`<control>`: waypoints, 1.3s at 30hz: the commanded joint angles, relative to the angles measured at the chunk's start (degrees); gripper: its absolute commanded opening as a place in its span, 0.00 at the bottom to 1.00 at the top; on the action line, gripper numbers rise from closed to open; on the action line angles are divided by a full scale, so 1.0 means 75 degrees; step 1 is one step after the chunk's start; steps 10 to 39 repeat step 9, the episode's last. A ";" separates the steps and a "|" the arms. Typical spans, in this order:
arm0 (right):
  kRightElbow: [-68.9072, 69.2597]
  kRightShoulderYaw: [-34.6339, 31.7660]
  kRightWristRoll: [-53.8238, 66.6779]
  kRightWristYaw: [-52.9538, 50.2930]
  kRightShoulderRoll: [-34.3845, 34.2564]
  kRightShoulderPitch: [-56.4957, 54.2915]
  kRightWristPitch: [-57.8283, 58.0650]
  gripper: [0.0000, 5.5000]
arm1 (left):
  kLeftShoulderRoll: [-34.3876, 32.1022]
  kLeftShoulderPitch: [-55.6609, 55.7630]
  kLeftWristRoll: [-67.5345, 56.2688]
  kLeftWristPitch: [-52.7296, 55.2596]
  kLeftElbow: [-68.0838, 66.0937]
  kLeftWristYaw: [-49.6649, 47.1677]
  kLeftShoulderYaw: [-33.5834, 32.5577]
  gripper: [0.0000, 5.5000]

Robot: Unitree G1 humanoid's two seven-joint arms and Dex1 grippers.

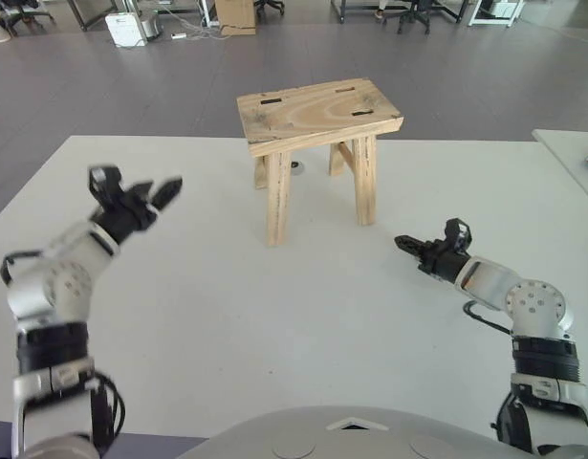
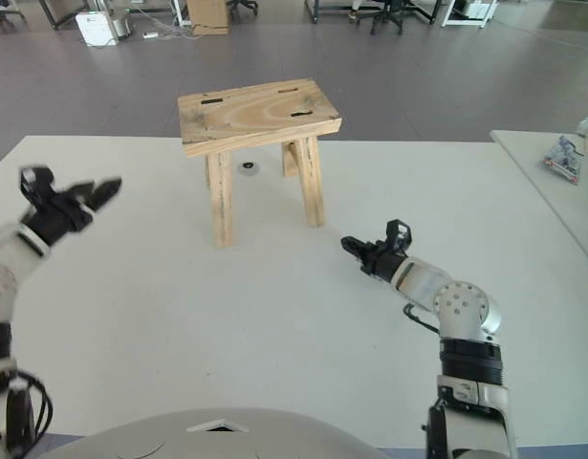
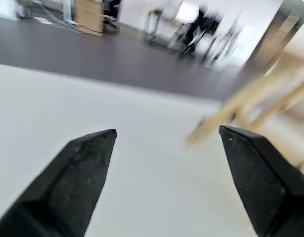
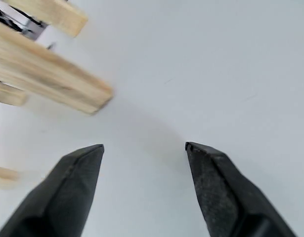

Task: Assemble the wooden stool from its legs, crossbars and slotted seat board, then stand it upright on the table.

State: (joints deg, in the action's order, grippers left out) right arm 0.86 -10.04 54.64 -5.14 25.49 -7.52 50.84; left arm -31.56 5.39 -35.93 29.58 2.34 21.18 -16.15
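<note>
The wooden stool [image 1: 317,115] stands upright on its legs at the far middle of the white table [image 1: 227,316], its slotted seat board on top. My left gripper [image 1: 139,184] is held above the table to the stool's left, open with nothing between its fingers; the left wrist view has the gripper [image 3: 167,131] aimed toward the blurred stool legs [image 3: 250,98]. My right gripper [image 1: 408,244] hovers low over the table, to the right of the stool and nearer to me, open and empty. In the right wrist view the gripper [image 4: 144,145] faces the foot of a stool leg [image 4: 67,89].
A small round metal piece [image 2: 247,166] lies on the table behind the stool. A second table [image 1: 571,153] stands at the right, with a small packet [image 2: 564,153] on it. Beyond the far table edge is open floor with chairs and a box.
</note>
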 commanded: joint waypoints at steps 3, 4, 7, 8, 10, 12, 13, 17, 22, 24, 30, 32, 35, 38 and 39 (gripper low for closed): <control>-0.0107 0.1143 -0.2888 0.0519 -0.0428 0.0540 -0.2522 0.56 | 0.1350 -0.0850 0.1349 -0.1860 0.0091 -0.0347 0.0681 0.69; -0.0225 0.1158 -0.3253 0.0458 -0.0563 0.0619 -0.2888 0.56 | 0.1462 -0.0879 0.1437 -0.1854 0.0049 -0.0388 0.0737 0.69; -0.0699 0.0985 -0.4205 0.0059 -0.1104 0.0799 -0.4063 0.56 | 0.1751 -0.0928 0.1669 -0.1890 0.0006 -0.0520 0.0887 0.69; -0.0834 0.0862 -0.4431 -0.0174 -0.1375 0.0863 -0.4427 0.56 | 0.1855 -0.0899 0.1835 -0.1860 0.0010 -0.0672 0.0982 0.69; -0.0877 0.0754 -0.4551 -0.0364 -0.1683 0.0934 -0.4726 0.56 | 0.1893 -0.0880 0.1866 -0.1514 0.0109 -0.0735 0.1116 0.69; -0.0877 0.0754 -0.4551 -0.0364 -0.1683 0.0934 -0.4726 0.56 | 0.1893 -0.0880 0.1866 -0.1514 0.0109 -0.0735 0.1116 0.69; -0.0877 0.0754 -0.4551 -0.0364 -0.1683 0.0934 -0.4726 0.56 | 0.1893 -0.0880 0.1866 -0.1514 0.0109 -0.0735 0.1116 0.69; -0.0877 0.0754 -0.4551 -0.0364 -0.1683 0.0934 -0.4726 0.56 | 0.1893 -0.0880 0.1866 -0.1514 0.0109 -0.0735 0.1116 0.69; -0.0877 0.0754 -0.4551 -0.0364 -0.1683 0.0934 -0.4726 0.56 | 0.1893 -0.0880 0.1866 -0.1514 0.0109 -0.0735 0.1116 0.69; -0.0877 0.0754 -0.4551 -0.0364 -0.1683 0.0934 -0.4726 0.56 | 0.1893 -0.0880 0.1866 -0.1514 0.0109 -0.0735 0.1116 0.69; -0.0877 0.0754 -0.4551 -0.0364 -0.1683 0.0934 -0.4726 0.56 | 0.1893 -0.0880 0.1866 -0.1514 0.0109 -0.0735 0.1116 0.69; -0.0877 0.0754 -0.4551 -0.0364 -0.1683 0.0934 -0.4726 0.56 | 0.1893 -0.0880 0.1866 -0.1514 0.0109 -0.0735 0.1116 0.69; -0.0877 0.0754 -0.4551 -0.0364 -0.1683 0.0934 -0.4726 0.56 | 0.1893 -0.0880 0.1866 -0.1514 0.0109 -0.0735 0.1116 0.69; -0.0877 0.0754 -0.4551 -0.0364 -0.1683 0.0934 -0.4726 0.56 | 0.1893 -0.0880 0.1866 -0.1514 0.0109 -0.0735 0.1116 0.69; -0.0877 0.0754 -0.4551 -0.0364 -0.1683 0.0934 -0.4726 0.56 | 0.1893 -0.0880 0.1866 -0.1514 0.0109 -0.0735 0.1116 0.69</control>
